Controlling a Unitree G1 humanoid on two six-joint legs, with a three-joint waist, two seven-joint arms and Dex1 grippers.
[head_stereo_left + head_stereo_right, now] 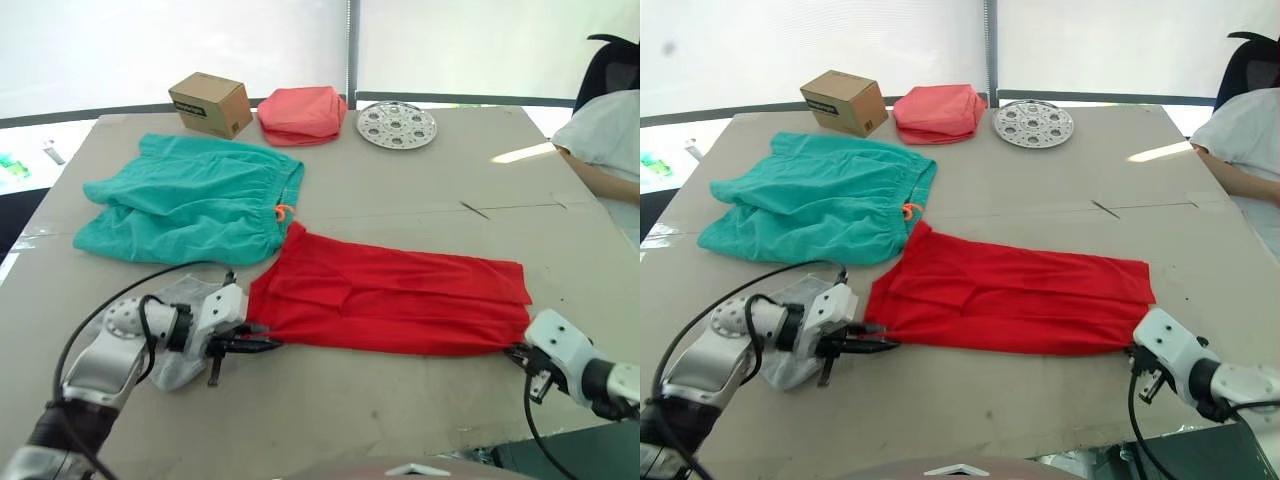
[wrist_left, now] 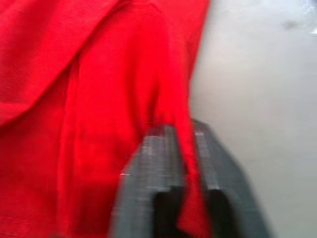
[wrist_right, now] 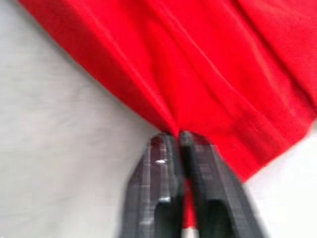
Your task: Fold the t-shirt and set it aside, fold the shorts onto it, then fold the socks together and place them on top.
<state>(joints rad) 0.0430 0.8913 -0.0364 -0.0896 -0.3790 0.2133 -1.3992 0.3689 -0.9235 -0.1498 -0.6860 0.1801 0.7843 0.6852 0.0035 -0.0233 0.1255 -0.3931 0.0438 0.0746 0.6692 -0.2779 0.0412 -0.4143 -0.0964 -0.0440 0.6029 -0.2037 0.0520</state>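
You're mid-first-fold: left gripper [image 1: 262, 344] and right gripper [image 1: 518, 352] each pinch a near corner of the thin bright red t-shirt [image 1: 390, 298] lying half-folded on the counter [image 1: 400, 200]; teal-green fabric shorts [image 1: 195, 198] and light grey socks [image 1: 185, 300] untouched.

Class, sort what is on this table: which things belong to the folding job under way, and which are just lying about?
Part of the job:
t-shirt, pinched at its near corners by the left gripper and right gripper
shorts
socks, partly under the left arm

Lying about:
cardboard box
pink cloth bundle
round metal plate
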